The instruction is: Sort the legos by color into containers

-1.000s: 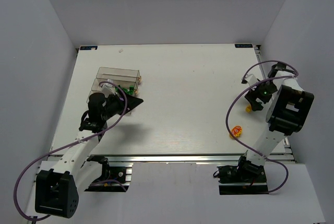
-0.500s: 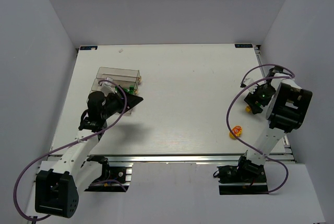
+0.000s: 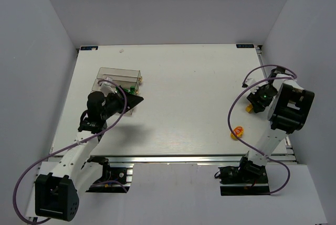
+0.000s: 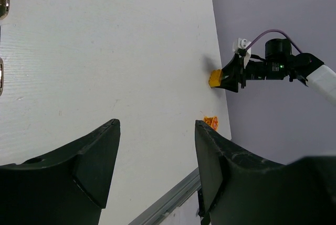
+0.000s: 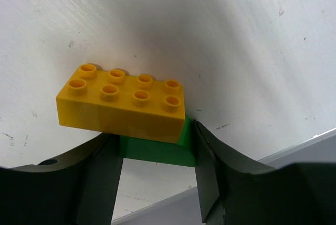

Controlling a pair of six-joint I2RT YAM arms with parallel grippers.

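Right wrist shifted slightly since a second ago; right fingers (image 5: 100, 183) pinch green brick (image 5: 152, 150), yellow brick (image 5: 123, 104) stacked atop. Left fingers (image 4: 89, 167) wide, over desk (image 4: 105, 52).

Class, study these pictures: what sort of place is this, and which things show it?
Probably a robotics lab test cell: the left arm and right arm are bolted at the edge of a white table, plain grey walls box it in, and a yellow lego and clear containers are in view.
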